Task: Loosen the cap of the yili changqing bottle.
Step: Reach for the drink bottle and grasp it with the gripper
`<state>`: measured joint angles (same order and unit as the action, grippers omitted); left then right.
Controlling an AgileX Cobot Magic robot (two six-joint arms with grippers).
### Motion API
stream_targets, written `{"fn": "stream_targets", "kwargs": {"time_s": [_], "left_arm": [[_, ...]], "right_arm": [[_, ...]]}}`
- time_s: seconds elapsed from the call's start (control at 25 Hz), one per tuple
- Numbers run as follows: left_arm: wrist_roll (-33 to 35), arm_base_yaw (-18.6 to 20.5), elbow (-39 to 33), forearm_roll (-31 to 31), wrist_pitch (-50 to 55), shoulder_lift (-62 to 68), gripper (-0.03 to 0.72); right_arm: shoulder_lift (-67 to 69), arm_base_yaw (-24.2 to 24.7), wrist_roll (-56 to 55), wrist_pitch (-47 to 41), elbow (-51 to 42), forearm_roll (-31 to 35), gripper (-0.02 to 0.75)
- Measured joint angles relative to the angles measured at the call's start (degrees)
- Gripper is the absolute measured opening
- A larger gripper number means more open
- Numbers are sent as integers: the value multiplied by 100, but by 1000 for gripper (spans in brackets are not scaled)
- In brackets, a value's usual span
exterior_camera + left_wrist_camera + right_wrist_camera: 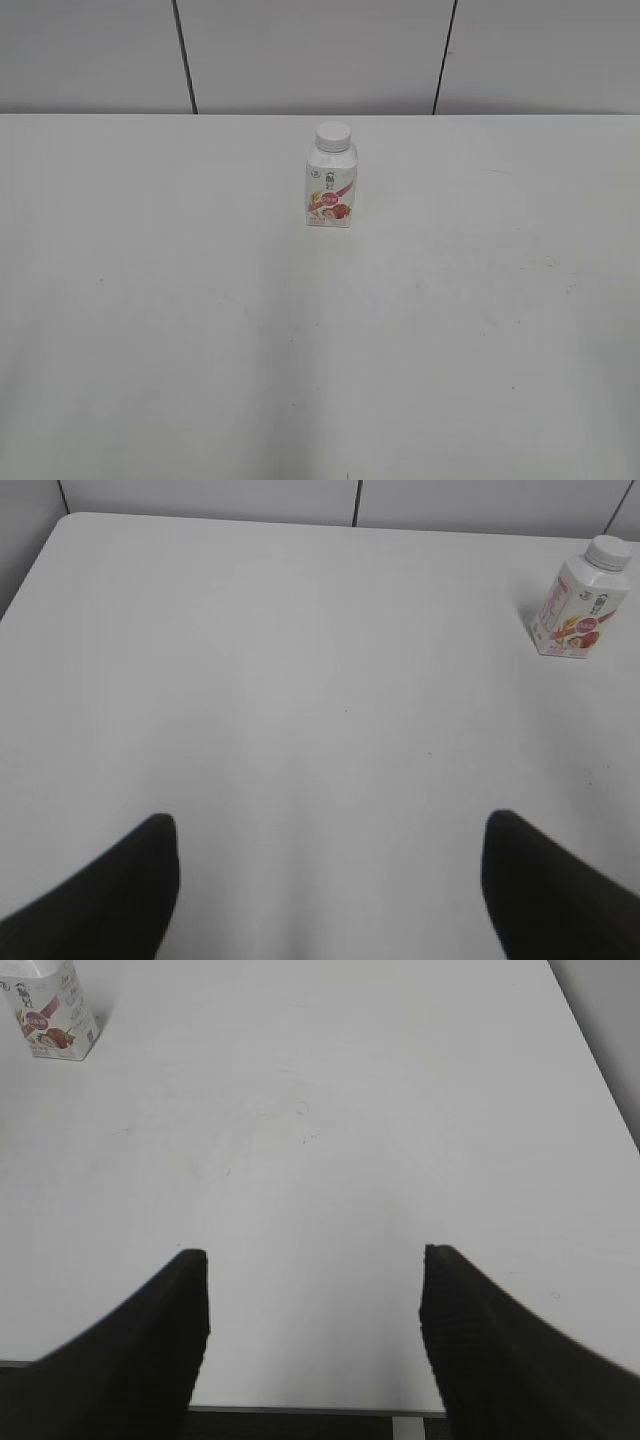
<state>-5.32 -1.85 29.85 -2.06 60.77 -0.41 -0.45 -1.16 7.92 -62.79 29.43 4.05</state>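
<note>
The yili changqing bottle [331, 187] stands upright near the far middle of the white table [300, 330], a small squat white bottle with a red-pink fruit label. Its ribbed white cap [333, 136] sits on the neck. The bottle also shows in the left wrist view [578, 608] at the far right, with its cap [607, 552], and in the right wrist view [52, 1008] at the top left, where the cap is cut off. My left gripper [328, 825] is open and empty, far from the bottle. My right gripper [315, 1257] is open and empty above the table's near edge. Neither gripper shows in the exterior view.
A grey panelled wall [300, 50] with dark seams stands behind the table's far edge. The table's near edge [300, 1410] shows under my right gripper and its right edge [600, 1070] runs along the right wrist view.
</note>
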Motion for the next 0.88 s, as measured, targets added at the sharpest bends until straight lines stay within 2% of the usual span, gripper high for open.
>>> {"fn": "stream_targets", "kwargs": {"time_s": [0.88], "left_arm": [[0, 0, 0, 0, 0, 0, 565]], "right_arm": [[0, 0, 0, 4, 0, 0, 527]]}}
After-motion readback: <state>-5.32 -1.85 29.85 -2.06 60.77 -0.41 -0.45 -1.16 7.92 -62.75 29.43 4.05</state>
